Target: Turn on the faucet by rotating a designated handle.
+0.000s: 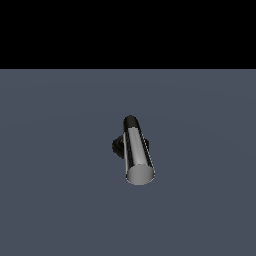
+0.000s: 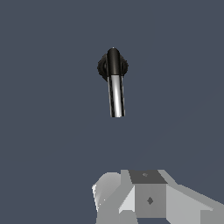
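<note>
Faucet [image 1: 131,147], black ridged round base plus black elbow, sits mid-frame in the exterior view on the grey-blue counter [image 1: 50,200]. Its shiny silver cylindrical handle [image 1: 137,155] juts toward the camera, free to swing. Pincer [image 2: 148,201] low in the wrist view, well apart from the handle; can't tell if spread or closed.

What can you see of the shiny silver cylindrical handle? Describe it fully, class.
The shiny silver cylindrical handle looks like polished metal with bright streaks and a flat round pale end. Its far end joins a black elbow block above a black round base on the grey floor. Nothing else touches it; the wrist view shows it apart from the arm.
</note>
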Controlling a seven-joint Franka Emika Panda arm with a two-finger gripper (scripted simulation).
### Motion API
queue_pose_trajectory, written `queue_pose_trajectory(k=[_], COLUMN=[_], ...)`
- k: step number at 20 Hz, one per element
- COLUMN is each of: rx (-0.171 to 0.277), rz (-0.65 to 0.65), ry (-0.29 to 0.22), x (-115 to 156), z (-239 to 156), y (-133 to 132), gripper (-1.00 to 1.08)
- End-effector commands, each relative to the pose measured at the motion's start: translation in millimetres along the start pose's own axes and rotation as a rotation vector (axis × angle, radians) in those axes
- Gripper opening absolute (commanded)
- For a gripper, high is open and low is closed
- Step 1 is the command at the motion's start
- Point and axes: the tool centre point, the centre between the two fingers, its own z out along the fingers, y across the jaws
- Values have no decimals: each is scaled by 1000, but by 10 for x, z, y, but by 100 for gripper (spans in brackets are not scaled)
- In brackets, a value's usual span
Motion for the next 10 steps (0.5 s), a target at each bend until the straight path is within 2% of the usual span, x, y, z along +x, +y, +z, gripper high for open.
queue_pose_trajectory(k=[1,10], rx=[1,5], rz=[-4,-31], ry=[0,0], x=[6,46], z=[97,713], y=[-11,-84], gripper=[-100,-100])
